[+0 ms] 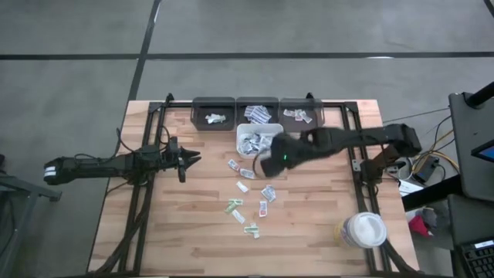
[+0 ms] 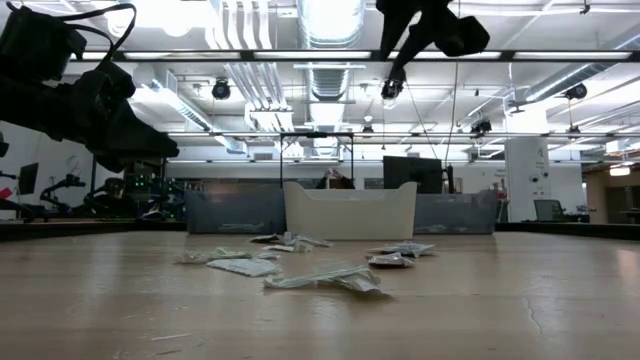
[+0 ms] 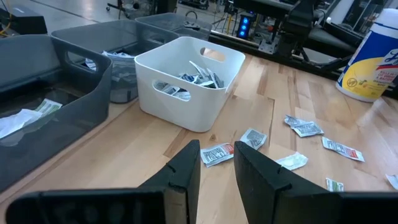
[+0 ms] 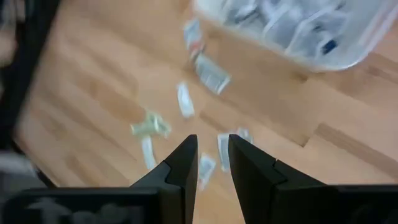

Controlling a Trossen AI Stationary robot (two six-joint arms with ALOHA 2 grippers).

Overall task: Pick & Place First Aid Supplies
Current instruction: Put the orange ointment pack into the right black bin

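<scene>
The first aid supplies are small white and greenish sachets (image 1: 263, 208) lying flat and scattered on the wooden table, in front of a white bin (image 1: 241, 137) that holds more of them. My right gripper (image 4: 212, 155) moves partly open above the sachets (image 4: 185, 99) by the bin's near side, tilted downward. In the high view my right gripper (image 1: 266, 164) is blurred. My left gripper (image 3: 217, 167) stands open and empty at the table's left, pointing toward the white bin (image 3: 186, 109) and the nearest sachet (image 3: 217, 154).
Three dark grey bins (image 1: 214, 114) (image 1: 258, 113) (image 1: 301, 114) with a few sachets stand along the far edge behind the white bin. A white round lidded tub (image 1: 363, 230) stands at the near right. Black frame rails (image 1: 139, 201) run along the table's left and right sides.
</scene>
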